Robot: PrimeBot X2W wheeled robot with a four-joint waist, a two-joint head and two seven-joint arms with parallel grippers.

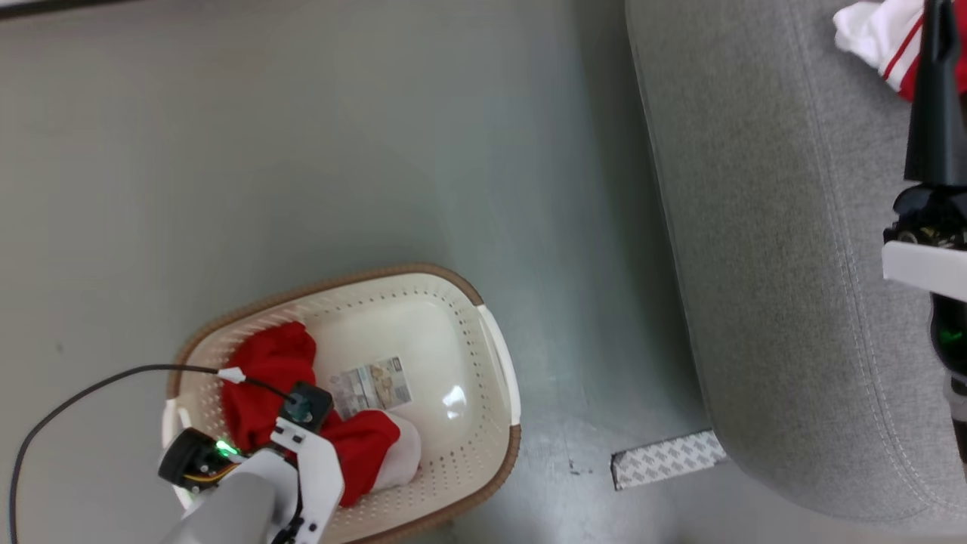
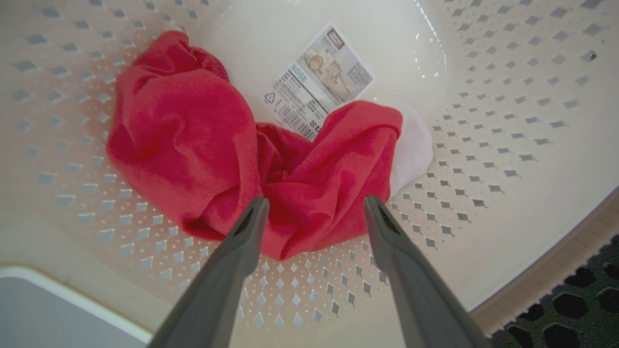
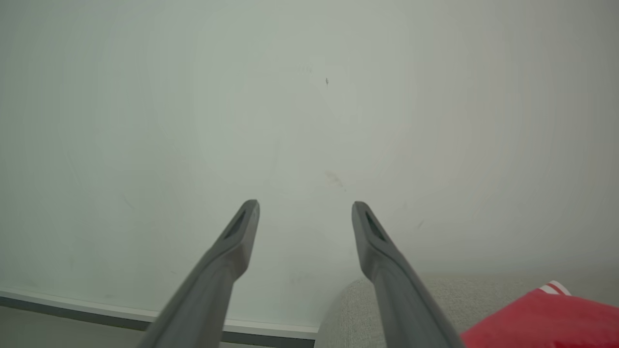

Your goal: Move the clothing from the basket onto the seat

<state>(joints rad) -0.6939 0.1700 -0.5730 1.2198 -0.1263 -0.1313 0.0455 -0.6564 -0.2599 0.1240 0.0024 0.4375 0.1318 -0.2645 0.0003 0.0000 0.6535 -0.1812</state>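
- Head view: basket (image 1: 423, 332) sits on the grey-green floor (image 1: 340, 151) at lower left, well apart from the seat (image 1: 770, 264) on the right.
- In the basket: a crumpled red garment (image 1: 264, 378) against the left wall. A bit of white cloth (image 1: 404, 453) lies at its near end, and a paper label (image 1: 374, 385) on the bare bottom beside it.
- Left arm (image 1: 249, 483) comes in from the bottom edge and reaches over the basket's near-left side, above the red garment. Its fingers are hidden under the wrist here. A black cable (image 1: 91, 389) loops off to the left.
- Right gripper (image 1: 937, 23) is at the right edge over the seat, dark fingers pointing up-frame. It's seen edge-on, so can't tell the gap from here.
- A white-and-red garment (image 1: 876, 34) lies on the seat at top right, beside those fingers.
- A patterned strip (image 1: 665, 457) lies on the floor by the seat's near corner.
- Left wrist view: left gripper (image 2: 315, 199) has its fingers spread wide with nothing clamped. The tips are over the near edge of the red garment; can't tell if they touch it.
- The label and white cloth are beyond the garment, with perforated basket wall all around and the brown rim (image 2: 546, 275) at lower right.
- Right wrist view: fingers apart, empty, pointing at a pale wall (image 3: 309, 96) with skirting (image 3: 121, 311) at the bottom.
- The seat corner and the garment's red fabric with a white stripe are at lower right.
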